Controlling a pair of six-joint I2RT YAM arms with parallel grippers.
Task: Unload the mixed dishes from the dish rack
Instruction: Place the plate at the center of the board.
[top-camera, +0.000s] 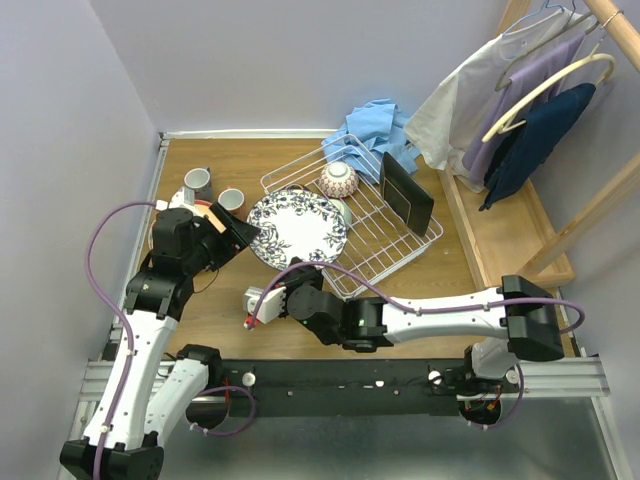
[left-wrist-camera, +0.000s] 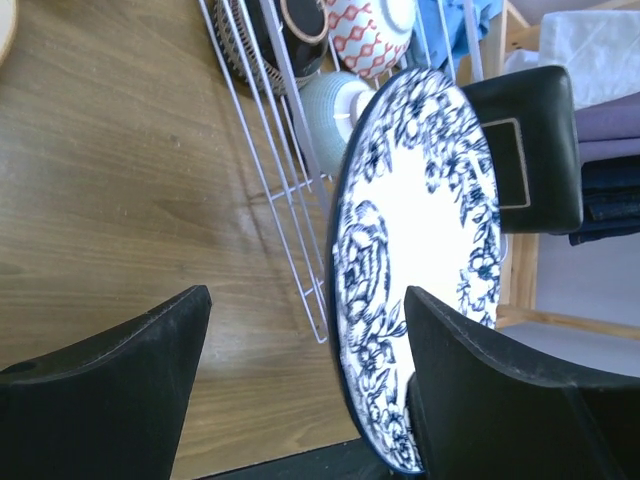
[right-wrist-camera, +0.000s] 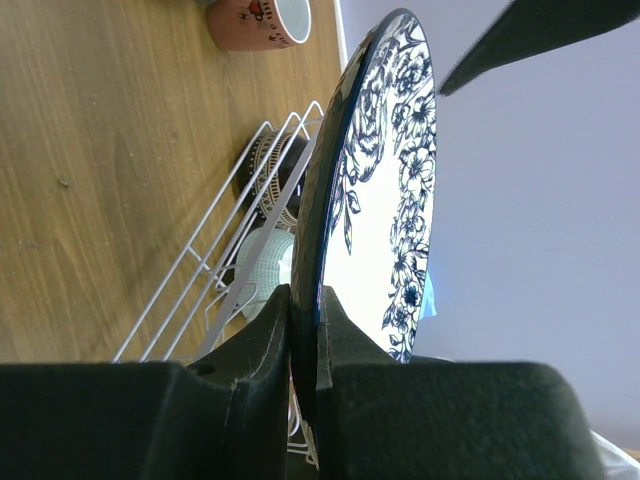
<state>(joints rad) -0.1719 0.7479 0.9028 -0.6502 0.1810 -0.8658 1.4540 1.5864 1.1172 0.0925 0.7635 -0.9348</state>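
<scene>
A round white plate with a dark blue floral rim (top-camera: 297, 228) is held up nearly flat over the left end of the white wire dish rack (top-camera: 400, 250). My right gripper (top-camera: 298, 280) is shut on its near rim (right-wrist-camera: 303, 300). My left gripper (top-camera: 240, 232) stands open at the plate's left edge; the rim (left-wrist-camera: 420, 230) lies between the jaws, close against one finger (left-wrist-camera: 470, 380). In the rack I see a red-patterned bowl (top-camera: 338, 180), a pale green bowl (left-wrist-camera: 325, 105) and a black square plate (top-camera: 405, 190).
Two cups (top-camera: 197, 182) (top-camera: 231, 199) stand on the table at the back left, beside a pale dish (top-camera: 180, 200). A blue cloth (top-camera: 375, 130) lies behind the rack. Clothes hang from a wooden rack (top-camera: 540, 110) on the right. Walls close in left and behind.
</scene>
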